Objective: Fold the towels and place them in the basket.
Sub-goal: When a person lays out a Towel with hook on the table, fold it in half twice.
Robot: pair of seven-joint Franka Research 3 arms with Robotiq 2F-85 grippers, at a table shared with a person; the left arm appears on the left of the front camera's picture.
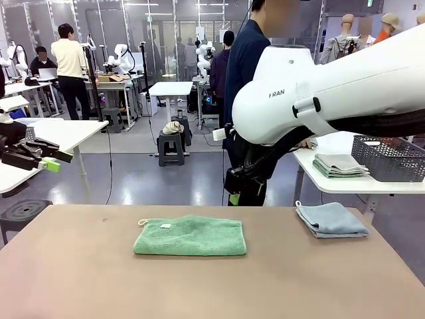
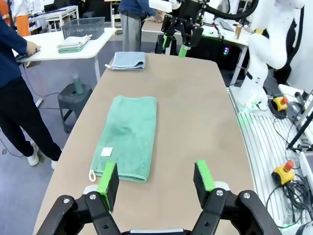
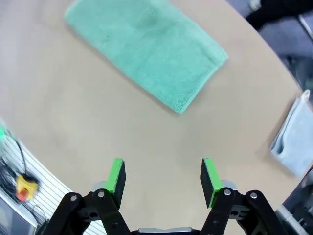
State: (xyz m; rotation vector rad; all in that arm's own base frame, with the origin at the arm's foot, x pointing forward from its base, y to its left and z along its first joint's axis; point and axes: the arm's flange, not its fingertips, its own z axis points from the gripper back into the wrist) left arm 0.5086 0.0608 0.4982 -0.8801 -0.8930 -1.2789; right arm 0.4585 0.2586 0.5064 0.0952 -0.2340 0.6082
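Note:
A green towel (image 1: 190, 236) with a small white tag lies folded flat at the middle of the brown table (image 1: 80, 279). A light blue-grey towel (image 1: 331, 220) lies folded near the table's right edge. The dark grey mesh basket (image 1: 388, 158) stands on a white side table (image 1: 332, 185) to the right, off the brown table. My left gripper (image 1: 58, 161) hovers off the table's left side, open and empty; in its wrist view the left gripper (image 2: 156, 176) sits past the green towel's (image 2: 126, 137) tagged end. My right gripper (image 3: 162, 174) hangs open and empty above bare table, short of the green towel (image 3: 146, 54).
A folded stack of cloths (image 1: 339, 165) lies beside the basket on the white side table. A person in dark clothes (image 1: 242, 66) stands beyond the table's far edge, behind my right arm (image 1: 332, 86). A dark stool (image 2: 73, 95) stands between the two tables.

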